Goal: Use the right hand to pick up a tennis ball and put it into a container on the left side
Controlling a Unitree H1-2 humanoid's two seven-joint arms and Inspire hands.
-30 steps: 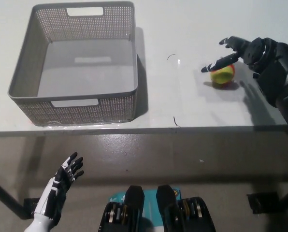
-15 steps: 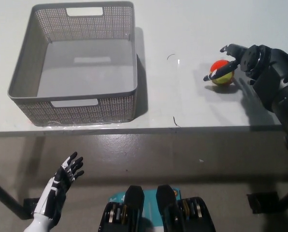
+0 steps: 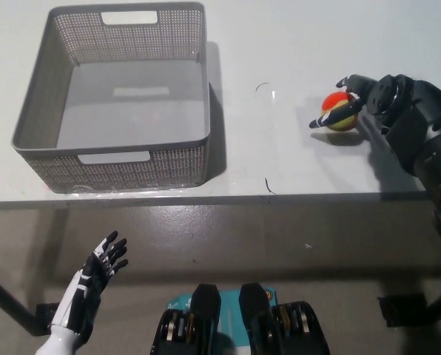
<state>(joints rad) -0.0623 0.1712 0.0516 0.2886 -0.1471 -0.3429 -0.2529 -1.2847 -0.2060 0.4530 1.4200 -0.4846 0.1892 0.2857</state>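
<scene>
The tennis ball (image 3: pixel 339 112), yellow with an orange-red patch, is at the right of the white table (image 3: pixel 280 166). My black right hand (image 3: pixel 362 100) comes in from the right and its fingers (image 3: pixel 331 118) are open around the ball, one across its front and one over its top. The ball sits at or barely above the tabletop, with its shadow just below it. The grey mesh container (image 3: pixel 109 146) stands empty on the table's left side, well apart from the ball. My white left hand (image 3: pixel 95 285) rests low at the lower left, below the table's front edge, fingers spread.
The table's front edge (image 3: pixel 220 198) runs across the middle of the view. A dark table leg (image 3: pixel 13 310) slants at the lower left and a black foot (image 3: pixel 409 309) sits on the floor at the lower right. Bare tabletop lies between container and ball.
My right hand's fingers have come down around the ball, which turned its orange-red side up. The left hand and the container have not moved.
</scene>
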